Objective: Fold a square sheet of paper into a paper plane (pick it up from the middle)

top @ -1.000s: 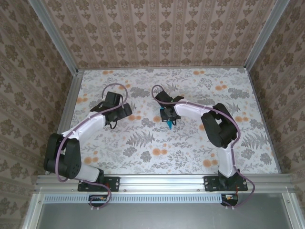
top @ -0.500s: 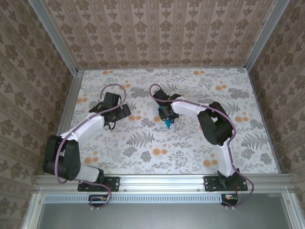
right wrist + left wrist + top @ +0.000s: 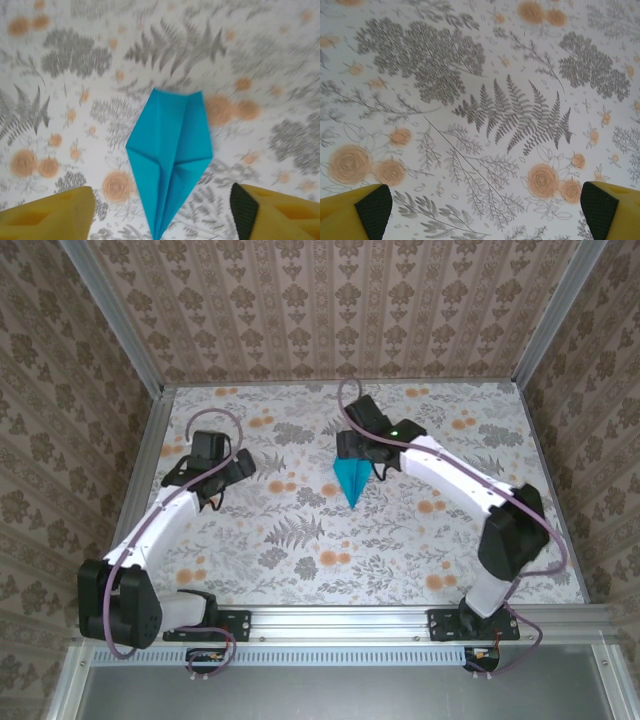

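The paper plane (image 3: 350,484) is turquoise-blue paper folded into a narrow kite shape with a centre crease. It lies flat on the floral tabletop (image 3: 300,540) near the middle, its sharp tip toward the near edge. My right gripper (image 3: 362,452) hovers over its blunt far end, open and apart from it. In the right wrist view the paper plane (image 3: 170,150) lies between the spread yellow fingers (image 3: 60,212) of my right gripper (image 3: 159,214), untouched. To the left, my left gripper (image 3: 232,470) is open over bare table. Its fingers (image 3: 370,210) hold nothing, and the left gripper (image 3: 485,210) looks down on the floral print.
Patterned walls and aluminium rails (image 3: 150,440) enclose the table on the left, right and far sides. The arm bases (image 3: 210,620) are bolted along the near edge. Open floral tabletop spreads in front of the plane.
My right gripper has opened and let go of the plane, then drawn back toward the far side. The plane now lies flat. My left arm has swung slightly left and back.
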